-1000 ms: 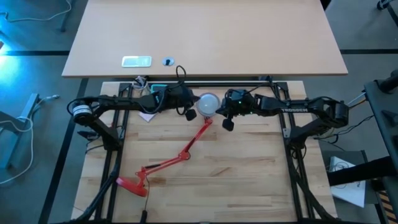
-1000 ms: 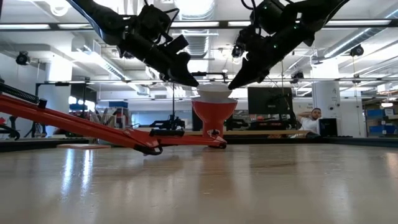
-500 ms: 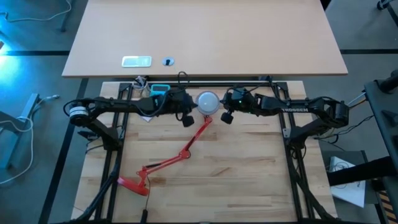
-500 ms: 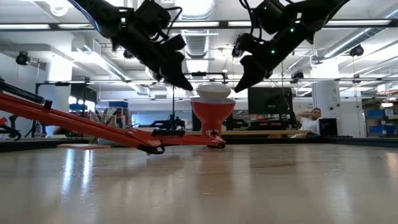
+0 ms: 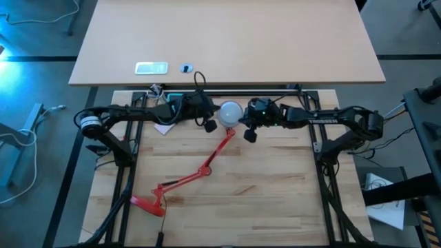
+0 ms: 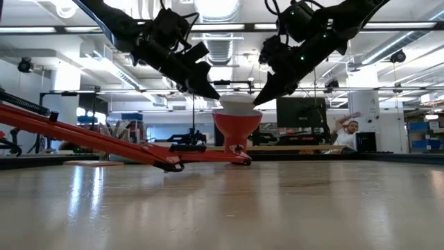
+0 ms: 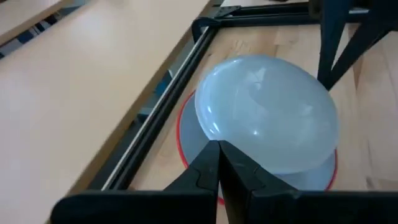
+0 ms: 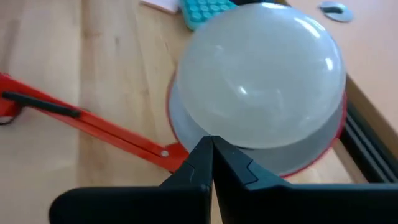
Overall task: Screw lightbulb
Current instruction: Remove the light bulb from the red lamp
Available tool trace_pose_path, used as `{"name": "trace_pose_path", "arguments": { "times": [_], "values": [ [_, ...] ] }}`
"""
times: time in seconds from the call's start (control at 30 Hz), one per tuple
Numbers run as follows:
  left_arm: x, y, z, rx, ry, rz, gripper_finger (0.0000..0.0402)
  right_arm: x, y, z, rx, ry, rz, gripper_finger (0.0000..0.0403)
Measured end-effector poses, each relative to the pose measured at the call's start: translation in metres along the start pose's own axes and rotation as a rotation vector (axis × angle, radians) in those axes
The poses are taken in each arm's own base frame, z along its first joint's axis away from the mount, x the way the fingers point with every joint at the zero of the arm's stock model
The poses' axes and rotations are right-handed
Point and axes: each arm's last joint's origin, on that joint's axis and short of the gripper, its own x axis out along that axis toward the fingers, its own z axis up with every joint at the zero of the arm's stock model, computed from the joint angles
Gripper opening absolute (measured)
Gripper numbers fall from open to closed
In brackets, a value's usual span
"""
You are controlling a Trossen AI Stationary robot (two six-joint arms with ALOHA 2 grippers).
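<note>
The white lightbulb point(image 5: 230, 112) sits dome-up in the red desk lamp's cone shade point(image 6: 238, 128), which stands open side up on the table near its far edge. The lamp's red arm point(image 5: 207, 165) runs along the table to its base point(image 5: 146, 204) at the near left. My left gripper point(image 6: 215, 94) is shut, its tip at the dome's left side. My right gripper point(image 6: 258, 101) is shut too, its tip at the dome's right side. Each wrist view shows the bulb point(image 7: 267, 118) just past its shut fingertips. My left gripper meets the bulb's dome point(image 7: 231, 138) with the tip of its shut fingers, slanting down from the table's left. The bulb stays upright in the shade. My right gripper sets its shut fingertips against the opposite side of the dome point(image 8: 217, 127), slanting down from the table's right.
A teal block point(image 8: 205, 9) and a scrap of paper lie just behind the lamp by the black frame rail point(image 7: 168, 99). Beyond the rail stands a light desk with a small white device point(image 5: 151, 67). A person point(image 6: 350, 128) sits far back in the room. Bare wood lies toward the near edge.
Both grippers drew a little away from the bulb about half a second ago and have come back in against its two sides. They stayed shut throughout. The bulb and the lamp have kept their place.
</note>
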Motion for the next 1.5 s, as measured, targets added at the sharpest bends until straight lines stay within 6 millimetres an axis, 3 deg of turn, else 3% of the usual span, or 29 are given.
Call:
{"name": "trace_pose_path", "arguments": {
  "times": [0.37, 0.6, 0.8, 1.0, 1.3, 1.5],
  "values": [
    [-0.003, -0.027, -0.012, 0.036, 0.141, -0.141, 0.0000, -0.008, -0.010, 0.004, -0.021, -0.004, -0.270, 0.0000],
    [-0.004, -0.011, -0.012, 0.020, 0.160, 0.071, 0.0000, -0.008, -0.006, 0.002, -0.002, 0.009, -0.140, 0.0000],
    [-0.001, 0.005, -0.006, 0.016, 0.064, 0.072, 0.0000, 0.001, 0.000, 0.002, 0.054, -0.029, 0.034, 0.0000],
    [-0.001, 0.001, -0.001, 0.026, -0.011, -0.048, 0.0000, 0.005, -0.002, 0.000, 0.051, -0.022, -0.009, 0.0000],
    [-0.005, -0.017, -0.013, 0.007, 0.134, -0.135, 0.0000, 0.003, -0.008, 0.001, 0.048, -0.006, -0.210, 0.0000],
    [-0.009, -0.008, -0.008, -0.004, 0.125, -0.001, 0.0000, 0.003, -0.008, -0.002, 0.021, 0.026, -0.203, 0.0000]
  ]
}}
